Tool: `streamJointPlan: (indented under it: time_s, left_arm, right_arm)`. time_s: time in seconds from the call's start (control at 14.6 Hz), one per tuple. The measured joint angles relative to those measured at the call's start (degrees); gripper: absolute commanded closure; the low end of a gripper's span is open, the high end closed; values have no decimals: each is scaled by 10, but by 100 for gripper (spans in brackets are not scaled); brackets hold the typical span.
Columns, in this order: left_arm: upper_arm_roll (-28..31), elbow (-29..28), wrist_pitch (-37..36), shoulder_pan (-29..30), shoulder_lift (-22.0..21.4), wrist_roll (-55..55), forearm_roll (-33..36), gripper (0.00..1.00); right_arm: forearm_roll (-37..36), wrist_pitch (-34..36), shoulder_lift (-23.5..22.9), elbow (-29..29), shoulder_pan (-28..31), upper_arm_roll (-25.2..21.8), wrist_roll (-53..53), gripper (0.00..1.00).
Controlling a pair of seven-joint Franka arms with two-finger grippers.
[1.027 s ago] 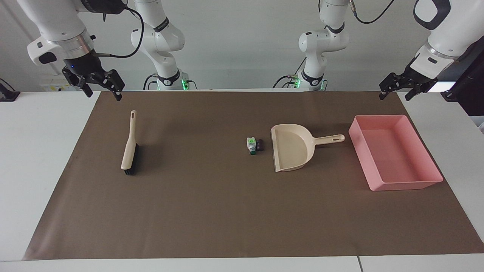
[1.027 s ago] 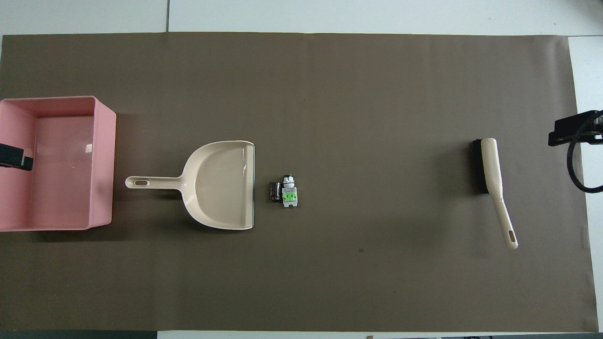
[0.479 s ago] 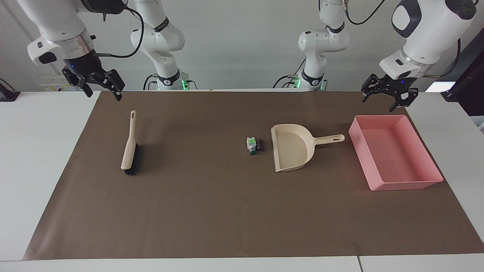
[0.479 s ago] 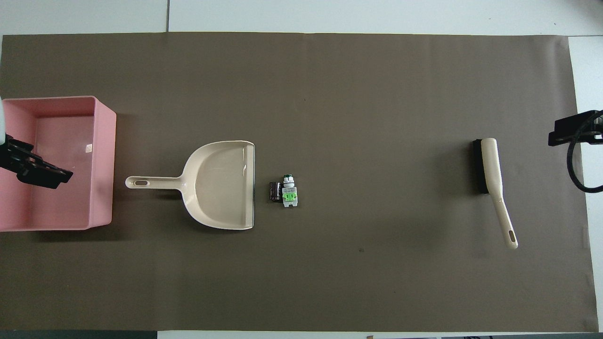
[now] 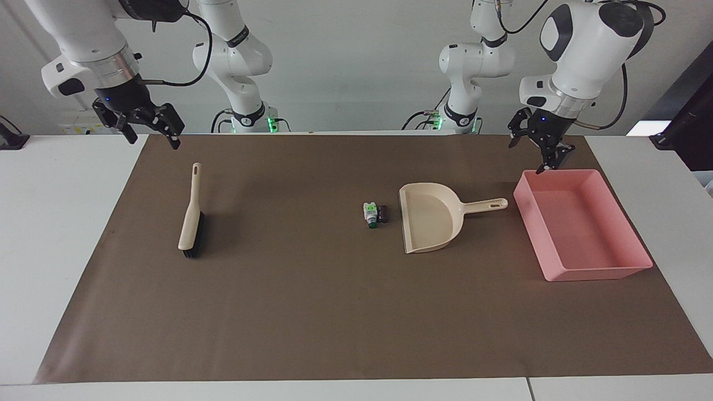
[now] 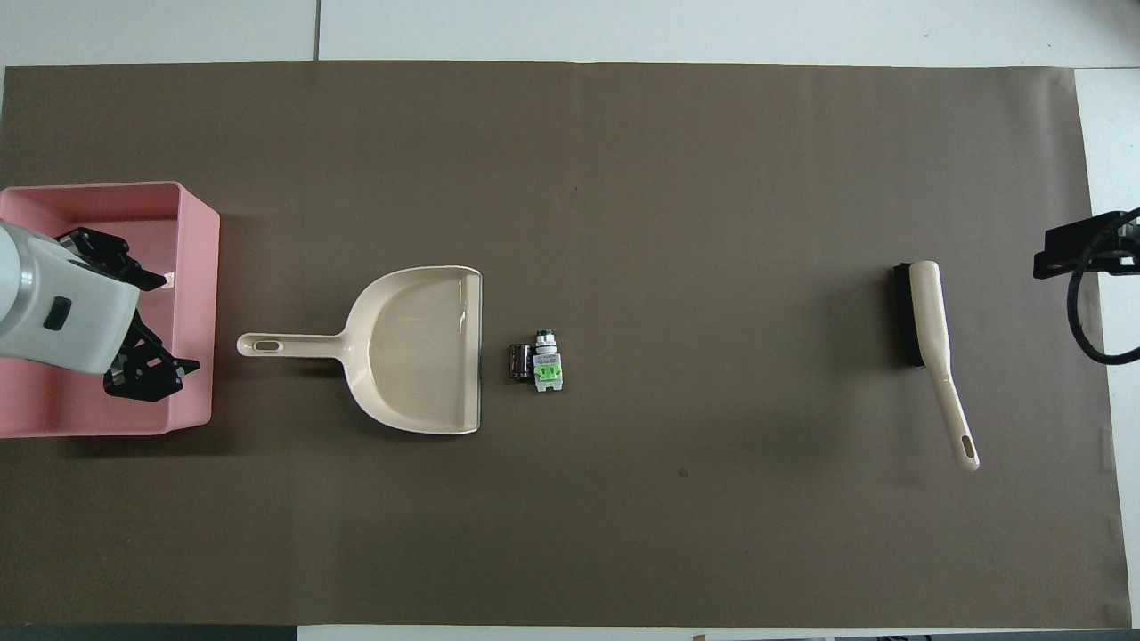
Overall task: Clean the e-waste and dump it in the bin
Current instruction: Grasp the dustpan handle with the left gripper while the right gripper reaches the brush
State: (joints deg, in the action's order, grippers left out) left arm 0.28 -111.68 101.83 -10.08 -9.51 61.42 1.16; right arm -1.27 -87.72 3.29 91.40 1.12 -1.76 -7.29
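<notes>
Beige plastic dustpan lies mouth toward the tiny e-waste parts just beside it, ready for sweeping. Left gripper, open and empty, hangs over the shallow pink bin. Right gripper waits open, empty.

High facing camera across the table, overhead camera steeply down — half-turned, both sharing the brown mat.

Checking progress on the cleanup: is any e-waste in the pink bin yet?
No, none in it. The bin holds no parts; the e-waste lies on the mat beside the dustpan's open mouth.
</notes>
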Motion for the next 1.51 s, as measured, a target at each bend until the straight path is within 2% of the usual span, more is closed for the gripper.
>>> streamJointPlan:
  time_s: [0.21, 0.41, 0.75, 1.03, 1.16, 1.37, 1.44, 1.51]
  left_arm:
    - [-1, -60, 73, -41, 8, 1, 40, 2]
    - [-1, -100, 112, -61, 34, 0, 85, 2]
    - [-1, -110, 141, -90, 90, -20, 134, 2]
    - [-1, -117, 186, -93, 132, -35, 136, 2]
    - [-1, -126, 203, -93, 138, -41, 136, 2]
    - [-1, -142, 220, -93, 138, -47, 136, 3]
    - [-1, -146, 222, -93, 138, -48, 136, 10]
    - [-1, -149, 223, -93, 138, -49, 136, 24]
  right_arm:
    - [0, -36, 8, 36, 0, 0, 0, 0]
    - [0, -93, 38, 129, 4, -5, 0, 0]
    - [0, -209, 99, 319, 22, -10, 14, 0]
    - [0, -307, 96, 437, 29, -11, 47, 0]
    - [0, -342, 94, 476, 51, -11, 81, 0]
    - [1, -362, 94, 498, 78, -13, 105, 0]
    - [1, -366, 94, 505, 79, -13, 105, 0]
    - [1, -369, 94, 510, 78, -13, 102, 0]
